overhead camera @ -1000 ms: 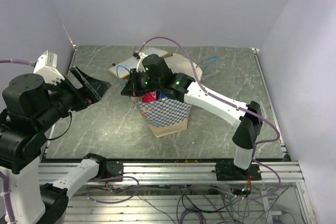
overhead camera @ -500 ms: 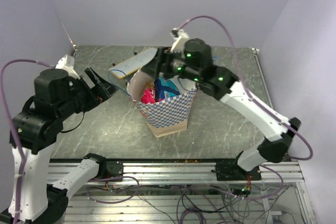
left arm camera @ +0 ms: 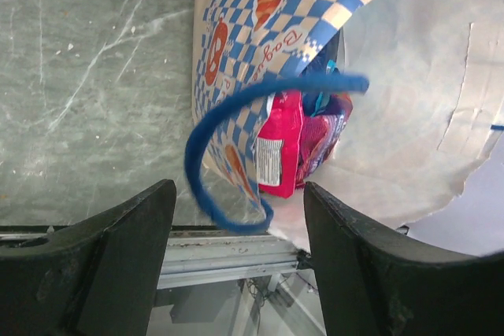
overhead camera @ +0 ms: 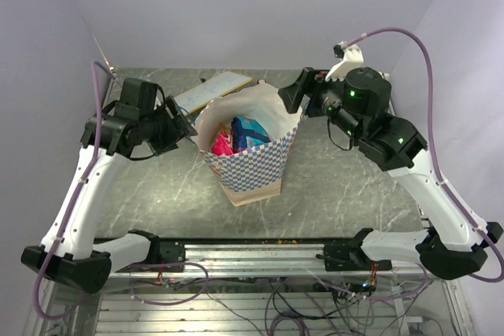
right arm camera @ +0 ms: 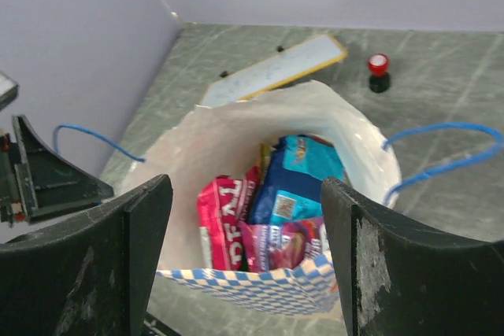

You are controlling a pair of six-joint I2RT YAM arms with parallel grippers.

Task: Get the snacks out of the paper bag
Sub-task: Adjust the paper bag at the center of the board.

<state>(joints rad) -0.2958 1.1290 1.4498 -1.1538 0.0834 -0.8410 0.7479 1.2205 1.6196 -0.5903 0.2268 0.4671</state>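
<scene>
The paper bag (overhead camera: 250, 164) stands upright mid-table with its mouth wide. Snacks stand inside it: a blue packet (right arm camera: 305, 172), a red packet (right arm camera: 223, 222) and a magenta packet (right arm camera: 290, 245) at the front. My right gripper (right arm camera: 246, 222) hovers open above and behind the bag's right rim (overhead camera: 294, 94), with nothing between its fingers. Level with the bag's left side, my left gripper (left arm camera: 240, 222) is open and empty (overhead camera: 181, 125). A blue cord handle (left arm camera: 224, 155) loops just ahead of its fingers, and the red packet (left arm camera: 282, 147) shows past the bag's rim.
A flat white yellow-edged board (right arm camera: 276, 68) lies behind the bag. A small red-and-black knob (right arm camera: 379, 68) stands to the board's right. The bag's other blue handle (right arm camera: 445, 147) sticks out on its right side. Purple walls close in the table at left, back and right.
My right gripper has come up from the bag's left rim, swung back to the right and opened. The left arm has moved in beside the bag's left rim.
</scene>
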